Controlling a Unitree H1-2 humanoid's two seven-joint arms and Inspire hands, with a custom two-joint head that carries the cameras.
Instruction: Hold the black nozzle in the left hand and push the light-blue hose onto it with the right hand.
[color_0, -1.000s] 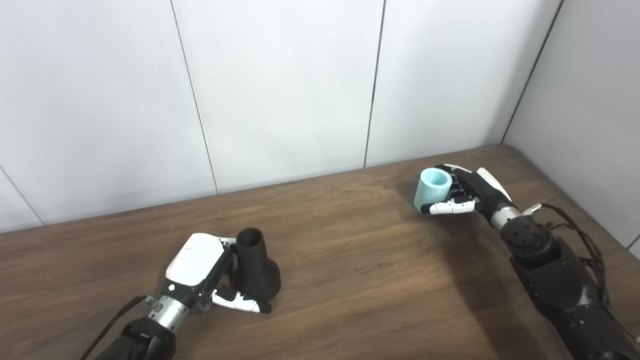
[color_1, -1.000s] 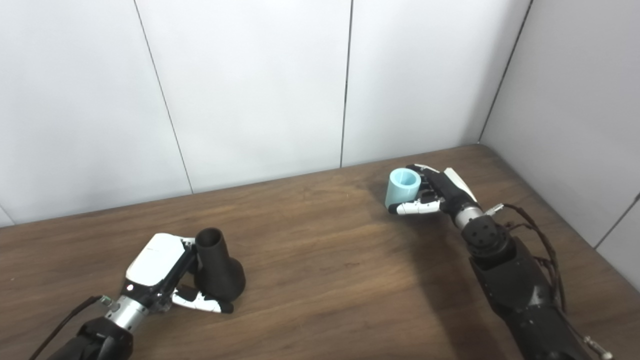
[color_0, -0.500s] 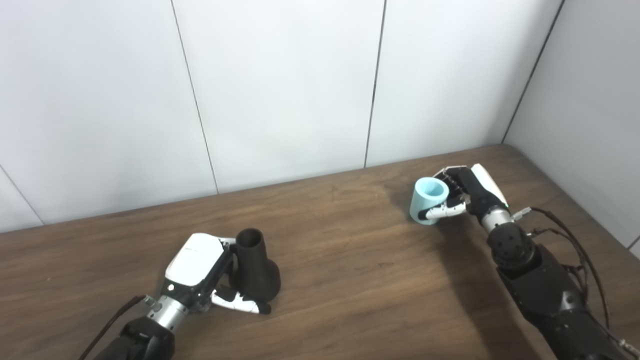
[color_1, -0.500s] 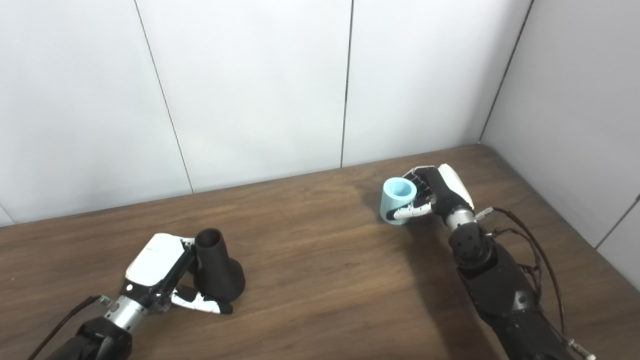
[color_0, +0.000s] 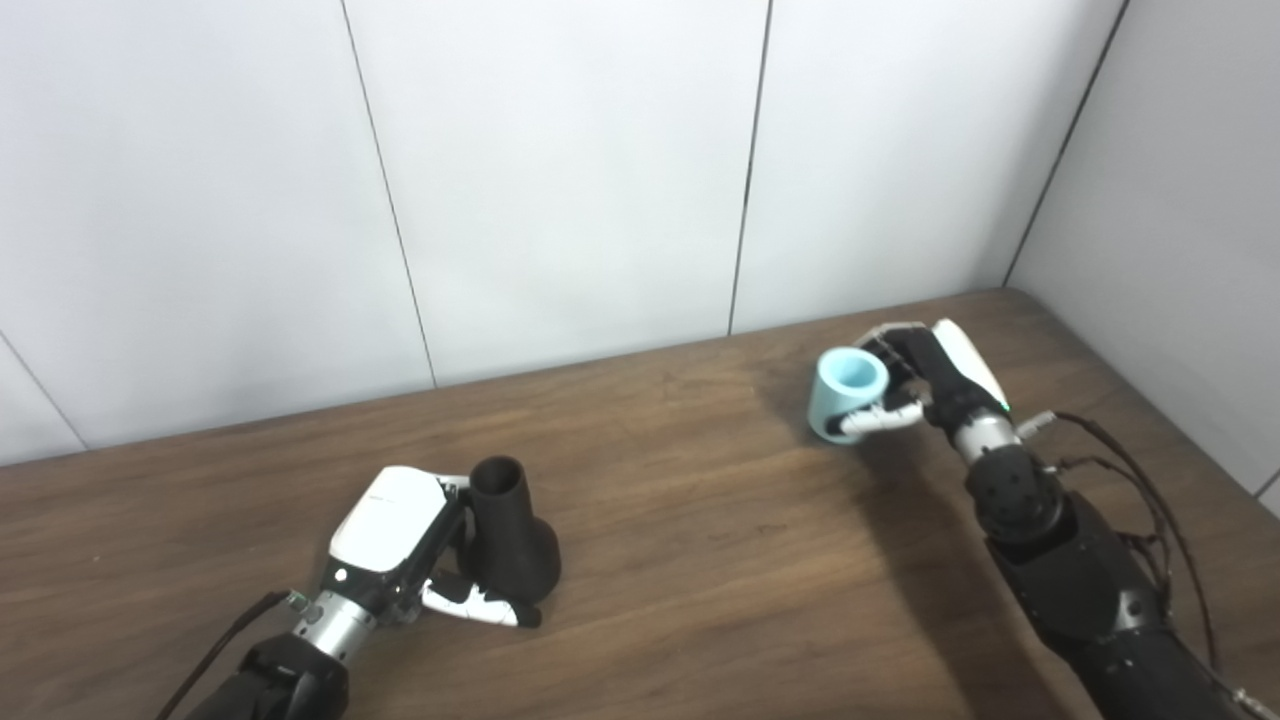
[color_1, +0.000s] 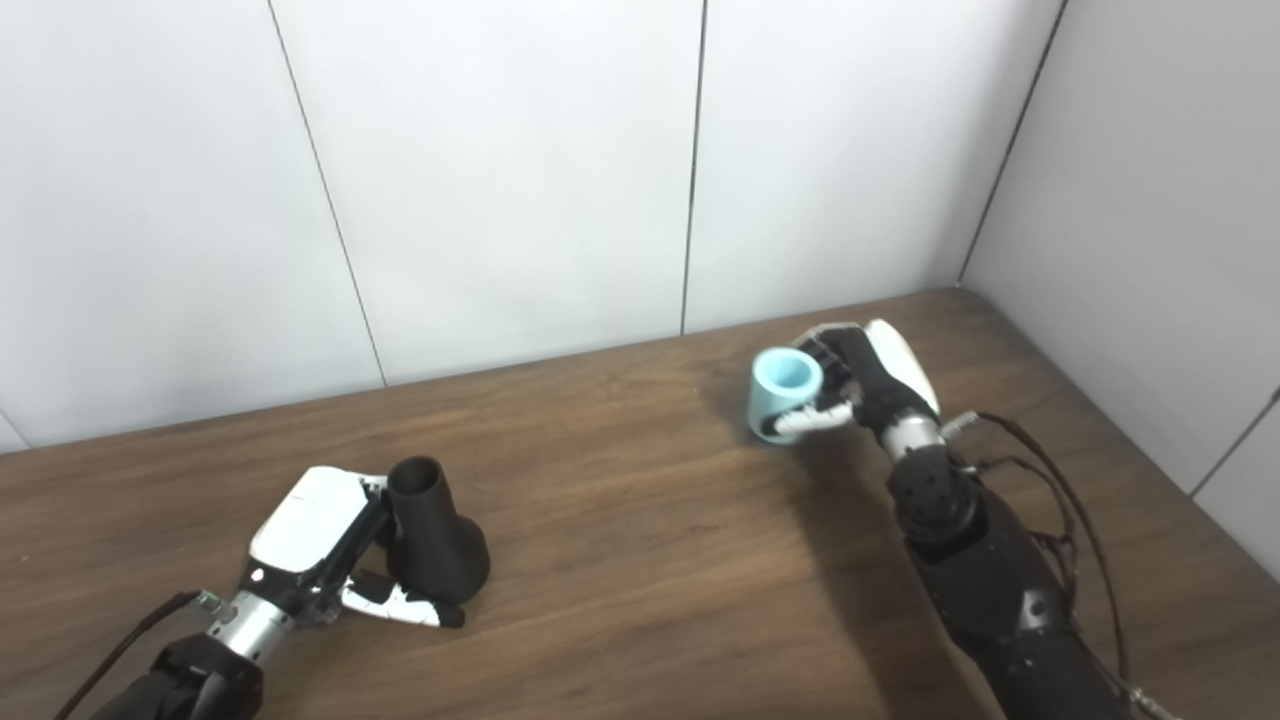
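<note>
The black nozzle (color_0: 510, 535) stands on the wooden table (color_0: 700, 560) at the lower left, wide base down and open neck up. My left hand (color_0: 400, 545) is shut on the nozzle from its left side, thumb across the base. At the right, the short light-blue hose (color_0: 845, 392) is held above the table, open end up and tilted a little left. My right hand (color_0: 925, 385) is shut on the hose from the right, thumb low across its near side. A wide stretch of table separates hose and nozzle.
White wall panels (color_0: 560, 180) close off the table's far edge, and a grey side wall (color_0: 1180, 220) runs along the right. Loose cables (color_0: 1150, 500) hang off my right forearm.
My right hand has lifted the hose slightly and carried it a little to the left, and the forearm has swung more upright. The left hand and nozzle stayed still.
</note>
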